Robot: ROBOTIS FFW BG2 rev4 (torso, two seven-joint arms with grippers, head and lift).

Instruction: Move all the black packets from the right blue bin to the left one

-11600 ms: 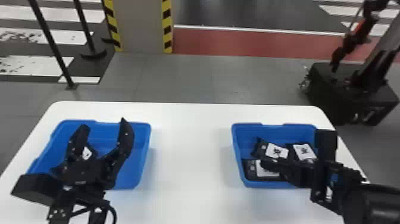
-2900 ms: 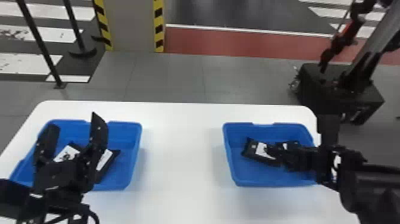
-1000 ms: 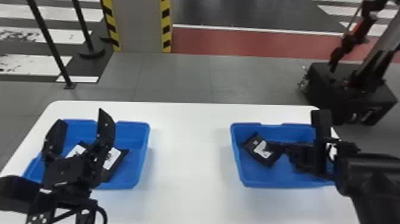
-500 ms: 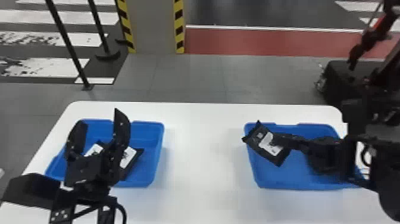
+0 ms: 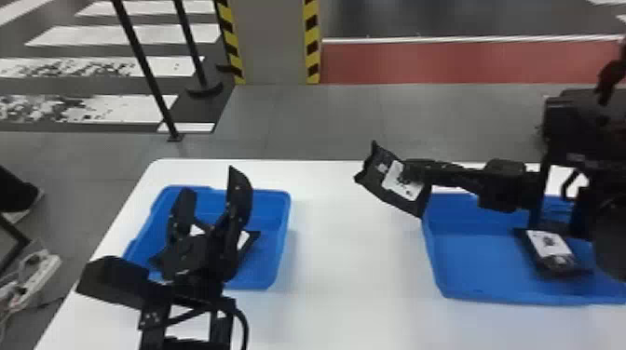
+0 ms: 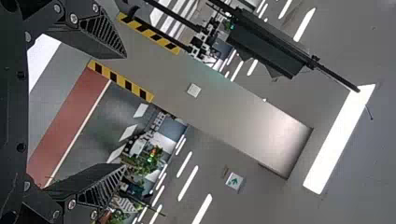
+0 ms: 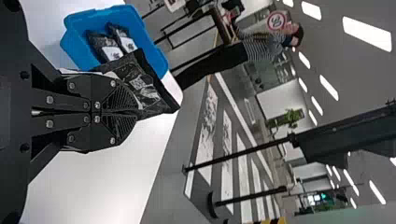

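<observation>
Above the white table (image 5: 344, 279), close by the inner rim of the right blue bin (image 5: 466, 260), one black packet (image 5: 401, 182) hangs tilted in the air, its white label facing up. The right gripper (image 5: 412, 173) has its two fingers pressed together on one end of it, so most of the packet sticks out free; I think this is so that it can drop flat without the fingers going deep. Such an end grip may let the packet swing, therefore a calm carry across seems wise. It is raised probably in order to pass over the walls of both bins. In the right bin lies one more black packet (image 5: 552, 251), which must make the next trip. Two packets (image 7: 105, 45) lie side by side in the left blue bin (image 5: 285, 232), with room beside them. The left gripper (image 5: 212, 184) is parked at this bin, fingers spread and empty; the coming packet should avoid it.
</observation>
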